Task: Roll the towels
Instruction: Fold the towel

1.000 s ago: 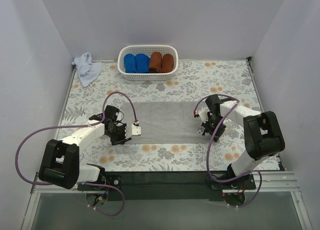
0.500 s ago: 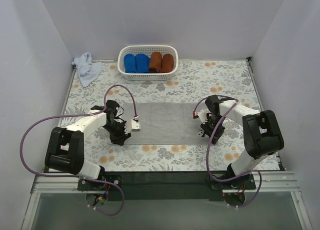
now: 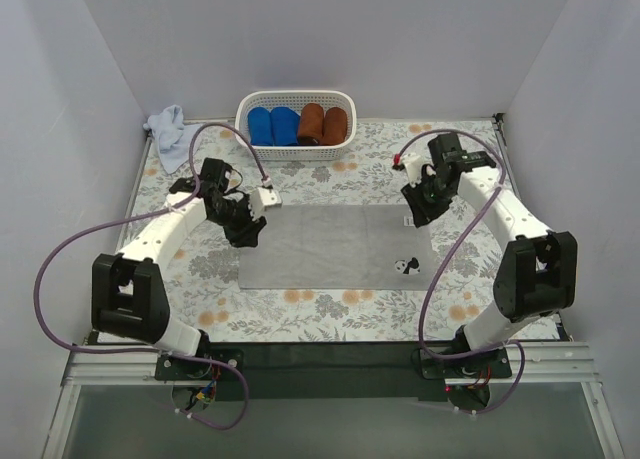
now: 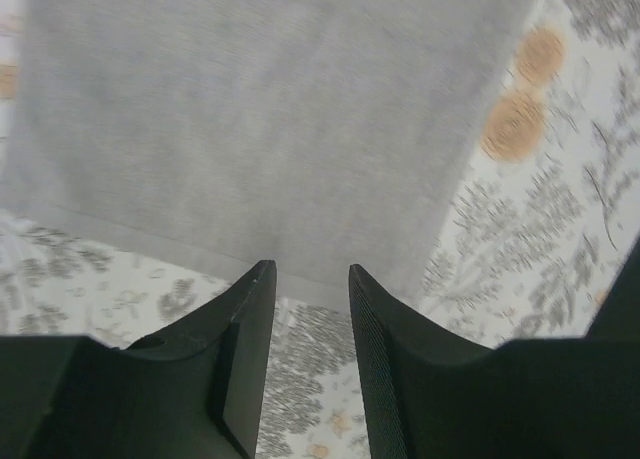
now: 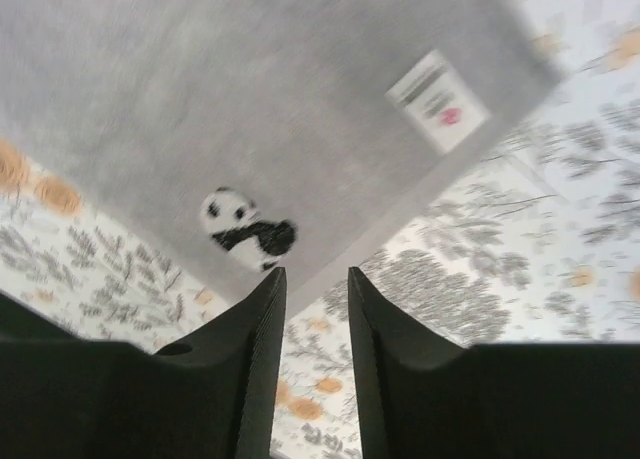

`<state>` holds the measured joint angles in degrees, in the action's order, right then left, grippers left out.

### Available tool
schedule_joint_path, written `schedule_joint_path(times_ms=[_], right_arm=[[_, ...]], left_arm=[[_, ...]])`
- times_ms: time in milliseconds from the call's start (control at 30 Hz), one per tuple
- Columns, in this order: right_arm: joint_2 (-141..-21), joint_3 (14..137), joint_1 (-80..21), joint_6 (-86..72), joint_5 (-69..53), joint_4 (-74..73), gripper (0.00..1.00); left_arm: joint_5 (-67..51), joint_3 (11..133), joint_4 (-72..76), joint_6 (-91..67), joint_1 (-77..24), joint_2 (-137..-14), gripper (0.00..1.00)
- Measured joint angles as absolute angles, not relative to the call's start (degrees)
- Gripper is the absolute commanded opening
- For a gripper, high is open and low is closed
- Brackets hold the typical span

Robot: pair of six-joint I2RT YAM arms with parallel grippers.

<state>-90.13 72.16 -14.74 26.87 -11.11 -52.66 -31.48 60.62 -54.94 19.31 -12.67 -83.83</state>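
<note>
Towels, 2: grey towel (image 3: 335,247) lies flat between both grippers, an edge just past each pair of fingertips; pale blue towel (image 3: 172,134) is crumpled, well beyond the left gripper (image 4: 312,269). Left gripper and right gripper (image 5: 315,274): jaws narrowly parted, empty. Basket (image 3: 296,155) beyond both holds 2 blue rolls (image 3: 272,126) and 2 rust rolls (image 3: 323,124). Floral tablecloth (image 3: 330,314) shows along all four grey towel edges.

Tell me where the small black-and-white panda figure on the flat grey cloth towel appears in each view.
Top external: black-and-white panda figure at the grey cloth towel's near right corner.
Left wrist: not in it.
Right wrist: left of centre, close to the towel's edge.
Shared landmark: the towel's white label.
</note>
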Motion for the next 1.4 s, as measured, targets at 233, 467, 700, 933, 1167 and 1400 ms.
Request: schedule_joint_path(times_ms=[233, 467, 700, 933, 1167, 1400], right_arm=[[-102.3, 86.5, -6.2, 24.4, -10.9, -48.9, 0.28], [-114.2, 92.5, -4.9, 22.2, -10.9, -48.3, 0.32], [-118.5, 95.0, -4.9, 21.3, -11.9, -48.2, 0.33], [-122.5, 95.9, -4.9, 21.1, -12.2, -48.0, 0.3], [-123.5, 95.9, -4.9, 21.2, -12.7, -48.0, 0.19], [-123.5, 96.6, -4.0, 21.3, -12.6, -48.0, 0.36]], left_arm=[[-31.9, 70.9, -46.5, 7.7, -7.9, -92.6, 0.36], [-32.0, 75.9, -44.2, 3.3, -4.2, -100.2, 0.41], [-32.4, 79.6, -44.1, 2.0, -1.7, -106.7, 0.5], [-32.6, 83.0, -43.9, 1.1, -0.8, -112.2, 0.5], [-32.7, 85.4, -44.1, 1.0, -0.8, -115.2, 0.49], [-33.2, 87.4, -44.6, 0.8, -0.8, -116.1, 0.49]])
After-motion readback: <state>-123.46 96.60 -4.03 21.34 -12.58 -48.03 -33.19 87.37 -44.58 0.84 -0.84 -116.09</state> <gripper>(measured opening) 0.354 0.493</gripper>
